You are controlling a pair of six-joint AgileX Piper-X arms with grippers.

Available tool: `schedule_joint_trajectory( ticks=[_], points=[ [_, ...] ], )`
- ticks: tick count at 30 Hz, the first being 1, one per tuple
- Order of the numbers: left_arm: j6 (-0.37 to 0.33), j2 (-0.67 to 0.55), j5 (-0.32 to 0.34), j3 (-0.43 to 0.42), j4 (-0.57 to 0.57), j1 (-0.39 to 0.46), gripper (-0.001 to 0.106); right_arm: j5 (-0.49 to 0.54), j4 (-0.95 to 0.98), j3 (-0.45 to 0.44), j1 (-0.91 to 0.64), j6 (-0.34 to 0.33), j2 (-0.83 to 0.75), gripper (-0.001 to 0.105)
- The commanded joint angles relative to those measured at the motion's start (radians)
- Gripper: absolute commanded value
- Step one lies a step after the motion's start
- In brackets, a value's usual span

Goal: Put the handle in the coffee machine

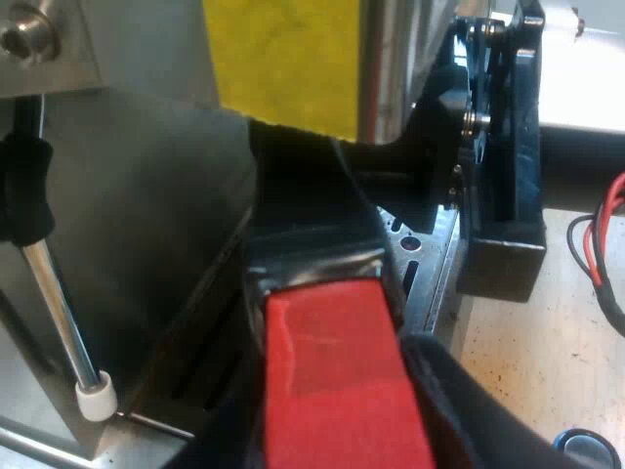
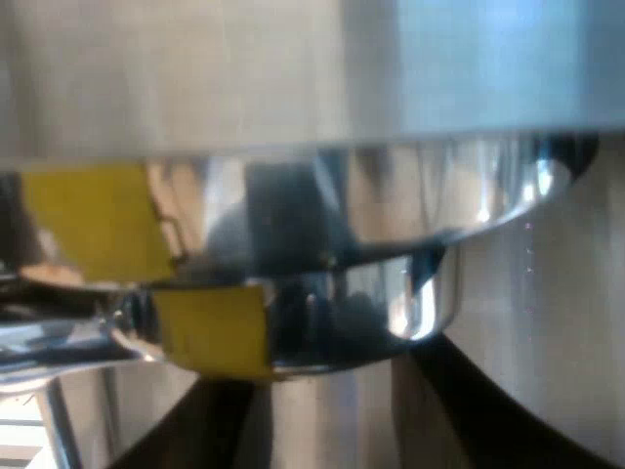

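Observation:
The holder's dark handle (image 1: 312, 210) runs away from me toward the machine's front and ends in a broad red end (image 1: 337, 376) close to the camera. My left gripper (image 1: 342, 435) is shut on that red end, with one black finger (image 1: 469, 410) beside it. The holder's shiny metal cup (image 2: 342, 308) sits right under the espresso machine's (image 2: 293, 68) round metal head, with yellow tape (image 2: 210, 327) on it. My right gripper (image 2: 322, 362) is open, its dark fingertips (image 2: 439, 366) just below the cup. The right gripper (image 1: 493, 195) stands by the holder's head.
A steam wand (image 1: 54, 303) with a white tip hangs beside the handle. Below the holder lies the slotted drip tray (image 1: 415, 269). Yellow tape (image 1: 283, 59) marks the machine's front. A blue round thing (image 1: 586, 449), perhaps the tamper, rests on the speckled tabletop (image 1: 527, 352).

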Motion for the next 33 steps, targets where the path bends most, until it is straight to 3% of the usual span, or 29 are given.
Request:
schedule_joint_trajectory(
  ticks=[1, 19, 24, 29, 33],
  points=[
    [0.049, -0.018, 0.139, -0.001, 0.019, -0.010, 0.000, 0.010, -0.058, -0.006, -0.007, -0.016, -0.002, 0.015],
    [0.049, -0.018, 0.139, -0.001, 0.019, -0.010, 0.000, -0.069, -0.075, -0.039, -0.018, -0.053, -0.002, 0.012],
    [0.049, -0.018, 0.116, -0.001, 0.019, -0.010, 0.000, -0.075, -0.075, -0.039, -0.018, -0.053, -0.002, 0.032],
    [0.049, -0.018, 0.085, -0.001, 0.019, -0.010, 0.000, -0.075, -0.098, -0.039, -0.018, -0.053, -0.002, 0.034],
    [0.049, -0.018, 0.077, -0.001, 0.019, -0.010, 0.000, -0.073, -0.134, -0.039, -0.018, -0.100, -0.002, 0.034]
  ],
)
